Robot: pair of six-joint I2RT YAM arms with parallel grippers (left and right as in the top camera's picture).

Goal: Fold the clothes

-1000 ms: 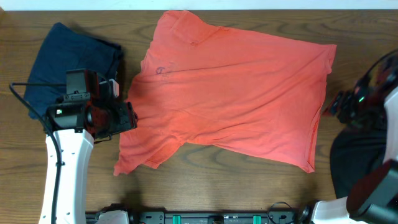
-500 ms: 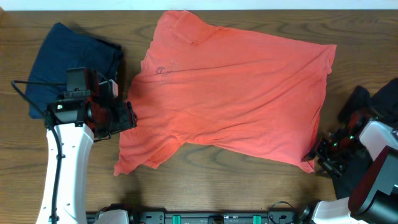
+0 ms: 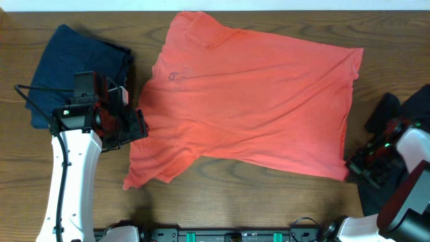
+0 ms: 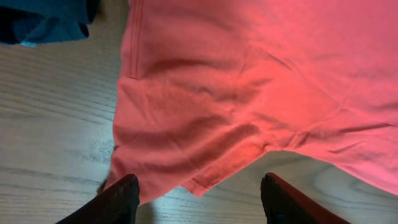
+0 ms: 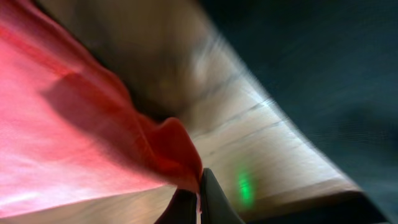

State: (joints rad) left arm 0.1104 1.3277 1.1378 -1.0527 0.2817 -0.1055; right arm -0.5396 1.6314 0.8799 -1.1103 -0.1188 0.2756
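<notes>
One coral T-shirt (image 3: pixel 255 101), left fingers (image 4: pixel 118 200) spread above its sleeve; right fingers (image 5: pixel 211 199) clenched on its hem corner

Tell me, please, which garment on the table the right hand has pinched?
The coral-red T-shirt, spread flat mid-table: the right hand is shut on its hem corner. The navy garment and black garment lie apart at the sides.

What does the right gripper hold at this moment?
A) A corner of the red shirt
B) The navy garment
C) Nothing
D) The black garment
A: in the right wrist view the right gripper is shut on a bunched corner of the red shirt, and the cloth runs right into its closed tips.
</notes>
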